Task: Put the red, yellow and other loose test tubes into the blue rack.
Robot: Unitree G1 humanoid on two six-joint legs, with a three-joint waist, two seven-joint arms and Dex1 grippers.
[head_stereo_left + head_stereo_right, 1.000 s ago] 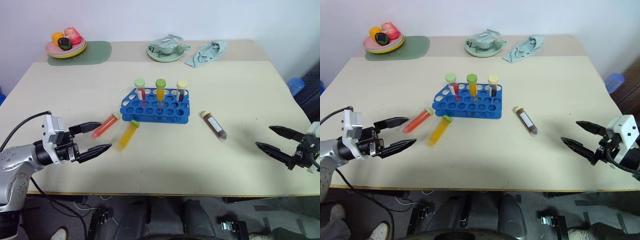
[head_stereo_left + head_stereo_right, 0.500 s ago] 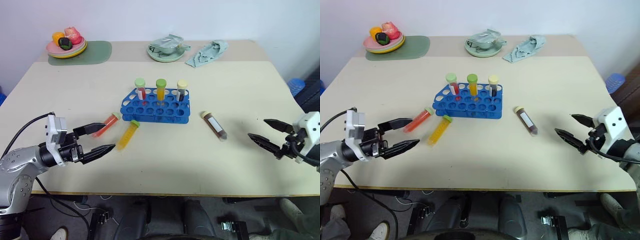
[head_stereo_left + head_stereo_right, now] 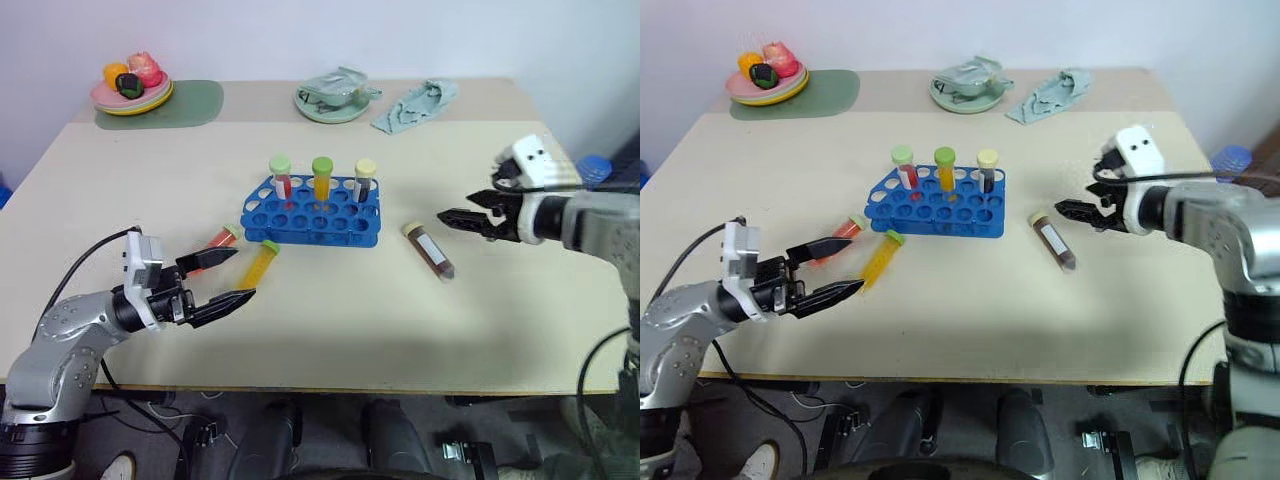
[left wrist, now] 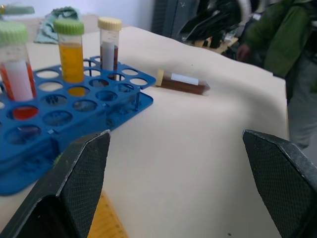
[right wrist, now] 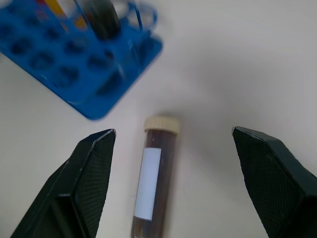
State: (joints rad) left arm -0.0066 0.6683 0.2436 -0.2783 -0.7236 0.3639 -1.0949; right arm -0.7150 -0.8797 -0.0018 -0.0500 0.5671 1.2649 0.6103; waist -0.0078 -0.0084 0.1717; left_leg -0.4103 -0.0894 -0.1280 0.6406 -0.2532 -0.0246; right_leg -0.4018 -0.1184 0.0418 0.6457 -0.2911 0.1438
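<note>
You're lining up two pickups — the right gripper (image 5: 171, 148) is hovering part open over the brown tube (image 5: 151, 186), lying just beside the blue rack (image 3: 312, 212). Next you're needing to drop and close on its middle. The left gripper (image 3: 222, 278), open wider, is facing the red tube (image 3: 214, 243) and yellow tube (image 3: 258, 266). Your right wrist view is showing the label — the head views are too.

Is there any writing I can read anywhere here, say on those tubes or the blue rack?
None can be read.
Brown tube: its white label looks blank.
Rack: no print shows.
Tubes standing in the rack: pale labels, nothing legible.
</note>
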